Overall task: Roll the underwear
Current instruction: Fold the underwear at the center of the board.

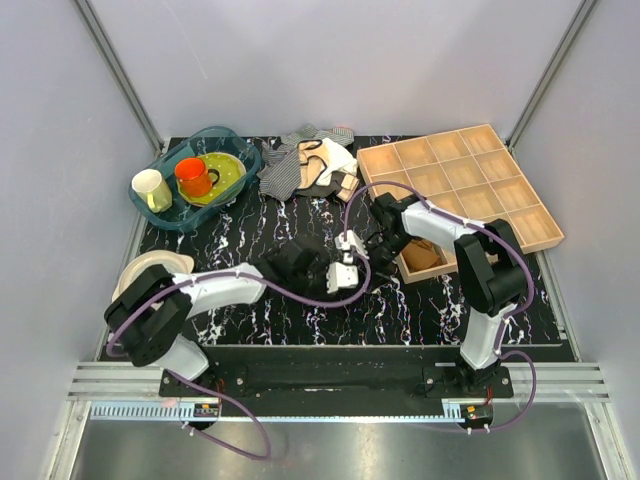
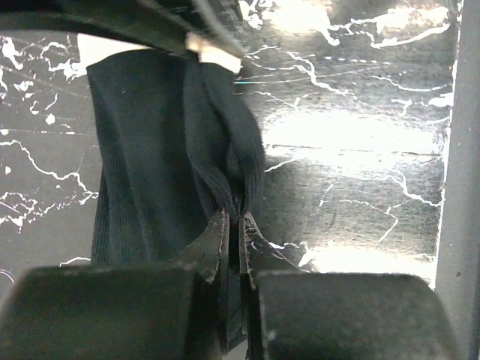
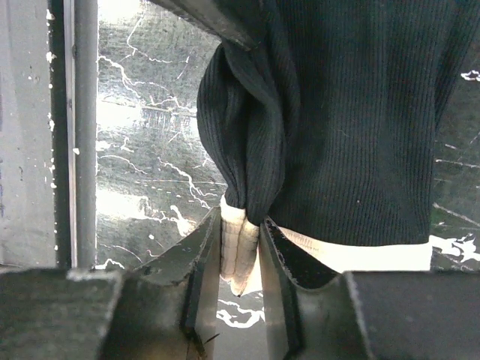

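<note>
On the black marbled table (image 1: 420, 310), your top view shows both arms meeting mid-surface. Your left wrist view has the left gripper (image 2: 231, 232) pinching a fold of the underwear (image 2: 142, 150), which stretches ahead of its fingertips. In your right wrist view, the right gripper (image 3: 240, 259) clamps the cream band (image 3: 237, 244), with black fabric just beyond the fingers.

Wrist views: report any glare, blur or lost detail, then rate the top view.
Left wrist: strong glare on the table right of the underwear; the left gripper is soft near the lens. Right wrist: milder glare at left, fabric ribbing sharp. Top: evenly lit, but the black underwear blends into the dark table.
</note>
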Motion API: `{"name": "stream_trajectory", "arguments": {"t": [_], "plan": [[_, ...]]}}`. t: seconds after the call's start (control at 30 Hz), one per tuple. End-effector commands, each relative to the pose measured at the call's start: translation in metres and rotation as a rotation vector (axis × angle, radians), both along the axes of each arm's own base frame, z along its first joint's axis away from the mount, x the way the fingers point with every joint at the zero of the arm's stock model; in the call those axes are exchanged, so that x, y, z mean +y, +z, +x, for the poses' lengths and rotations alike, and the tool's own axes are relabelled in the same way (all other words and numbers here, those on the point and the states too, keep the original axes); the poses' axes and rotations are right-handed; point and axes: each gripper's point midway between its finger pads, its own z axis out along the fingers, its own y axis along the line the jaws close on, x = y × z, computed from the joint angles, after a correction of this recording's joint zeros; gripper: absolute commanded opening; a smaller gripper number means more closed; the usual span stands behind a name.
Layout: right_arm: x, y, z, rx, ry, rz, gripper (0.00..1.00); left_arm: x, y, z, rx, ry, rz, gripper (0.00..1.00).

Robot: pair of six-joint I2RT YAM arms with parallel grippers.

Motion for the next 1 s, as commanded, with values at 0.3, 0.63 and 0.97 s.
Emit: {"name": "stream_trajectory", "arguments": {"t": [0.3,0.63,0.97], "plan": [[-0.003,0.027,0.035,0.010,-0.236,0.022,0.55,-0.013,0.009,0.032,0.477,0.087,-0.123,0.00],[-0.008,0.058,0.034,-0.152,-0.158,0.134,0.70,-0.006,0.008,0.058,0.594,0.160,-0.180,0.00],[0.002,0.043,0.018,-0.353,0.028,0.238,0.81,-0.009,0.013,0.071,0.634,0.163,-0.212,0.00]]}}
